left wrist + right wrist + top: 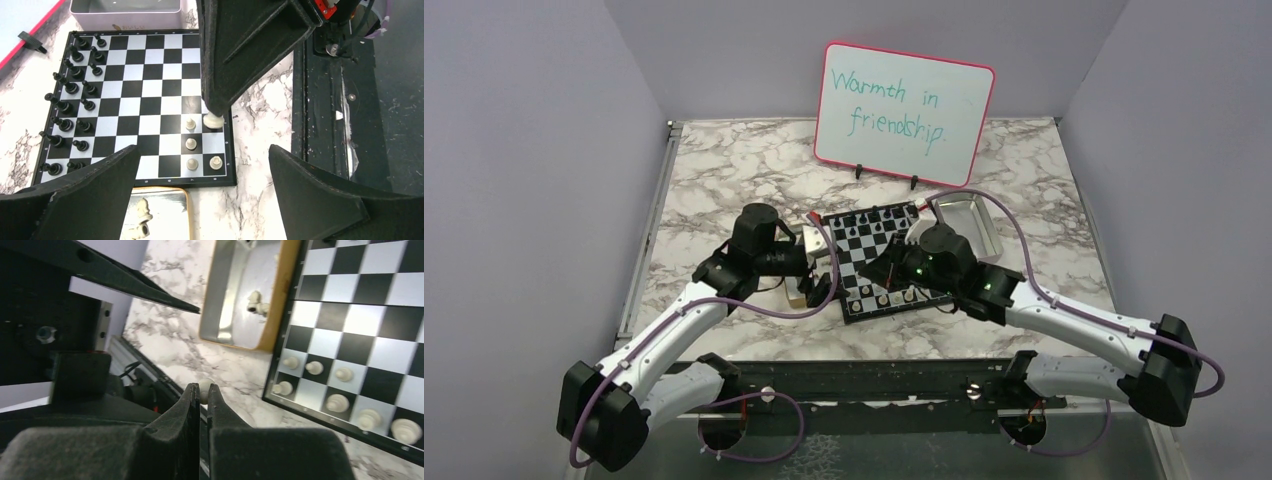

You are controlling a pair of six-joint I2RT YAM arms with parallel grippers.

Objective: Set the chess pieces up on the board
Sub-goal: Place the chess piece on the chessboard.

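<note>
Right gripper (203,389) is pinched tight on a cream piece (213,120), high above the board (150,105) and pointing mostly sideways toward the left gripper, apparently to hand it over. Left gripper (204,150) hangs spread wide above the tan box (186,210) holding spare cream men (143,210), likely ready to take the right gripper's piece. Black pieces (70,87) line the opposite side.

Glossy board (150,105) lies on a smooth marble-look table (754,170) beside a shiny metal tray (969,218).
</note>
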